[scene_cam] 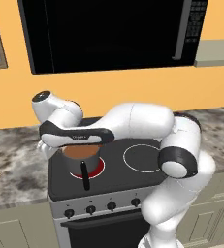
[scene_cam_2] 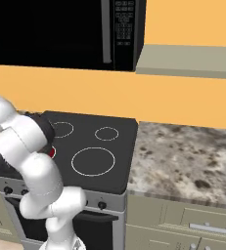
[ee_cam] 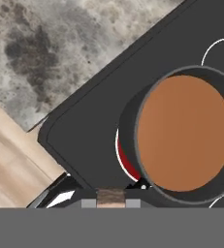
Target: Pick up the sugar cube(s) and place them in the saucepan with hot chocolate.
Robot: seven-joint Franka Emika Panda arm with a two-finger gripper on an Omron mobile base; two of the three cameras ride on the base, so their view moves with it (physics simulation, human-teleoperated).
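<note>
A small tan sugar cube (ee_cam: 111, 197) sat pinched between the tips of the pincer (ee_cam: 111, 202), which was closed nearly all the way on it. The saucepan (ee_cam: 184, 133) full of brown hot chocolate stood on the glowing red ring at the front left corner of the stove (scene_cam: 114, 173), near the left worktop (scene_cam: 16, 164). The pincer hung above the stove just beside the pan's rim. This looked like the carrying step. Next it probably had to slide over the brown drink and let go.
</note>
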